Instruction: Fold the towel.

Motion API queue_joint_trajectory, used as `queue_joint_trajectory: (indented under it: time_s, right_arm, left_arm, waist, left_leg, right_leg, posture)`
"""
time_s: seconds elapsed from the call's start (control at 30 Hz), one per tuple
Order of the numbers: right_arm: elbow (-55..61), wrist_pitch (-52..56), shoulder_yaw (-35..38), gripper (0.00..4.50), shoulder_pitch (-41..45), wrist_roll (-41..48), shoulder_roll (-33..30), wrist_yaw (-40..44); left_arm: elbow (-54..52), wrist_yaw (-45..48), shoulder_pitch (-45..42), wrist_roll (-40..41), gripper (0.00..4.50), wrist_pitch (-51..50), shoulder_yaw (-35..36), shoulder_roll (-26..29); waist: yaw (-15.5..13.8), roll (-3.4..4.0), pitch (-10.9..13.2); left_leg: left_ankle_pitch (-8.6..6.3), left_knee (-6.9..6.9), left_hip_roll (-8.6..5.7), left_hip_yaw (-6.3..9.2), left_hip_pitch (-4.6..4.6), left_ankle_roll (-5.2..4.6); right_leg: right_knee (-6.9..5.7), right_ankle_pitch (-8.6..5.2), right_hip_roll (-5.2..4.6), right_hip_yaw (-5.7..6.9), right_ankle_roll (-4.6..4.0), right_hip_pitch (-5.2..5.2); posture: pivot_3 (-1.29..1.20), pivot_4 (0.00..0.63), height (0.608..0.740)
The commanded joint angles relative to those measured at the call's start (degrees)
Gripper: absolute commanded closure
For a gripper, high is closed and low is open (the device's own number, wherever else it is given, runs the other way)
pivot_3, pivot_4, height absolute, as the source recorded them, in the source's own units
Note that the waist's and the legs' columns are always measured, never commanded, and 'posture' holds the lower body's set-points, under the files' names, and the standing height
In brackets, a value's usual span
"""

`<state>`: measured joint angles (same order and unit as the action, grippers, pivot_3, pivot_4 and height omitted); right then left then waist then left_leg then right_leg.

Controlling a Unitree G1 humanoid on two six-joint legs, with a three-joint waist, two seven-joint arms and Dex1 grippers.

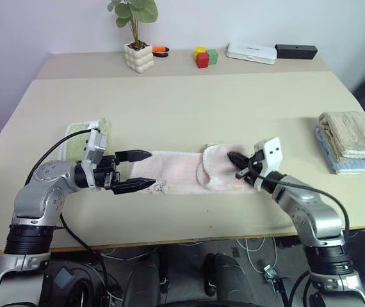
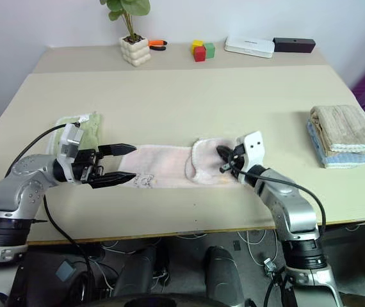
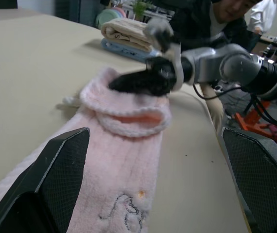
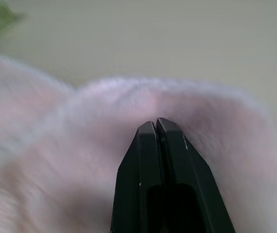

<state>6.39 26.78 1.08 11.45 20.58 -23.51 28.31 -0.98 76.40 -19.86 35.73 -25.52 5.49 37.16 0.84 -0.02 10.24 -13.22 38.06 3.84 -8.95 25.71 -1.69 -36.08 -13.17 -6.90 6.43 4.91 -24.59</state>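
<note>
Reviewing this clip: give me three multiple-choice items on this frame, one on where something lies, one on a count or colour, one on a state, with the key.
1. Where does the stack of folded towels lie on the table?
A. near its right edge
B. beside the potted plant
C. under the pink towel

2. How many coloured blocks stand at the far side?
A. one
B. three
C. five

3. How does the left gripper stand?
A. shut on the towel
B. shut on nothing
C. open

Key: 1 A, the stack sits at the right edge, apart from the pink towel. 2 B, yellow, red and green. 3 C, its fingers are spread at the towel's left end, while the right gripper is shut over the turned-back right end.
</note>
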Motion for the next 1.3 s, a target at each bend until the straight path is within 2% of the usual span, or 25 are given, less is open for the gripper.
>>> queue_joint_trajectory:
  time_s: [0.03,0.1,0.2,0.33,0.43,0.57,0.7,0.87,1.07,1.23,1.3]
  right_arm:
    - [-1.7,-3.9,-1.2,4.48,0.1,-3.3,0.3,0.0]
    - [-2.7,-4.6,-2.1,4.48,-0.2,-4.0,0.8,0.4]
    - [-2.5,-5.8,-2.9,3.64,-0.5,-4.1,1.7,1.2]
    - [-2.3,-6.9,-1.6,1.79,0.3,-3.9,2.7,1.1]
    - [-1.6,-6.5,-0.3,0.19,1.2,-2.4,3.0,1.5]
    - [0.9,-5.6,0.4,0.09,2.6,-1.3,2.0,2.4]
    - [4.9,-2.1,1.1,0.09,3.8,0.4,-0.5,4.1]
    - [11.0,1.5,3.0,0.09,4.5,4.4,-9.8,13.1]
    - [14.8,-1.8,3.7,0.09,2.8,5.9,-17.9,22.4]
    - [13.0,-3.6,4.0,0.09,3.1,4.9,-17.7,22.7]
    - [12.9,-4.0,2.8,0.09,3.2,4.4,-16.8,22.3]
  left_arm:
    - [-2.1,-1.0,1.0,2.0,0.0,-1.7,1.9,1.1]
    - [-2.9,-1.4,1.7,2.6,0.0,-2.6,2.0,1.2]
    - [-3.6,-2.4,2.3,2.7,0.0,-3.1,2.0,1.2]
    - [-4.1,-3.2,2.4,3.0,0.0,-3.7,1.8,1.2]
    - [-4.4,-4.0,2.5,3.9,0.0,-5.2,2.3,1.4]
    - [-5.2,-10.4,1.6,10.6,0.0,-14.4,6.0,0.5]
    - [-7.1,-21.4,0.8,22.8,0.0,-27.5,12.7,-0.4]
    - [-8.9,-36.4,6.1,38.0,0.0,-40.4,19.6,-0.9]
    - [-10.6,-55.3,15.6,53.4,0.0,-39.0,25.7,-6.7]
    - [-14.5,-65.7,25.6,61.2,0.0,-37.4,25.4,-6.3]
    - [-15.3,-65.7,29.4,59.8,0.0,-37.6,25.6,-4.9]
  waist:
    - [0.1,0.0,0.0]
    - [0.1,0.0,0.0]
    - [0.0,-0.02,0.0]
    - [0.0,-0.02,0.0]
    - [0.0,-0.02,0.0]
    - [0.0,-0.01,0.0]
    - [0.0,-0.01,0.0]
    - [0.0,0.0,0.0]
    - [-0.2,-0.07,0.0]
    - [-0.1,-0.09,0.0]
    - [-0.2,-0.1,0.0]
  left_leg:
    - [0.0,0.0,0.0,0.0,-0.01,0.0]
    - [0.0,0.0,0.01,0.0,-0.03,0.01]
    - [0.0,-0.01,0.02,0.01,-0.05,0.02]
    - [-0.01,0.0,0.03,0.01,-0.11,0.03]
    - [-0.01,-0.01,0.03,0.01,-0.11,0.03]
    - [0.0,-0.01,0.03,0.02,-0.1,0.03]
    - [0.0,-0.01,0.07,0.06,-0.08,0.01]
    - [0.0,-0.01,0.04,0.06,-0.1,0.0]
    - [0.0,0.0,0.06,0.14,-0.19,0.02]
    - [-0.1,-0.03,0.06,0.13,-0.2,0.15]
    - [-0.12,-0.02,0.06,0.16,-0.2,0.19]
  right_leg:
    - [0.0,0.01,0.0,0.0,0.01,0.0]
    - [0.0,0.0,0.0,0.0,0.01,0.01]
    - [0.0,-0.01,0.0,0.0,-0.01,0.03]
    - [0.01,-0.02,0.0,-0.01,-0.02,0.08]
    - [0.01,-0.02,0.0,-0.01,-0.02,0.08]
    - [0.0,-0.01,0.0,-0.02,-0.02,0.07]
    - [-0.02,0.0,0.0,-0.03,0.02,0.06]
    - [-0.02,0.06,-0.01,-0.06,0.17,0.08]
    - [-0.01,-0.04,-0.04,-0.04,0.01,0.17]
    - [0.02,-0.06,-0.12,-0.04,-0.03,0.14]
    - [0.05,-0.08,-0.14,-0.01,-0.07,0.0]
  posture:
    - [0.0,0.15,0.74]
    - [0.0,0.15,0.74]
    - [0.0,0.15,0.74]
    - [0.0,0.15,0.74]
    - [0.0,0.15,0.74]
    - [0.0,0.15,0.74]
    - [0.0,0.15,0.74]
    - [0.0,0.15,0.74]
    - [0.0,0.15,0.74]
    - [0.0,0.15,0.74]
    - [0.0,0.15,0.74]
